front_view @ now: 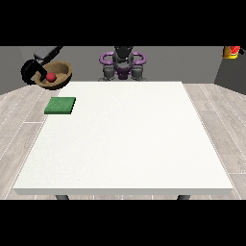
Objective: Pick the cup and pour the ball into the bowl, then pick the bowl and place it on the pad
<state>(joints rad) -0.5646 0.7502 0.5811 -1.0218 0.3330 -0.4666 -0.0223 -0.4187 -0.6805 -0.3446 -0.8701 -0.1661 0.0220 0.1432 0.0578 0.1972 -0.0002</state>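
A brown bowl (57, 76) with a red ball (51, 77) inside hangs in the air past the table's far left corner. The black hand at the view's left (30, 71) curls round the bowl's left rim, with its grey forearm reaching in from above. The green pad (60, 105) lies flat on the white table (125, 139) near the far left edge, below and slightly right of the bowl. A small yellow and red thing (231, 52) shows at the top right edge; I cannot tell whether it is the cup. Part of a black hand shows at the view's right edge.
The robot's torso (123, 63) stands behind the table's far edge. Grey plank floor surrounds the table on both sides.
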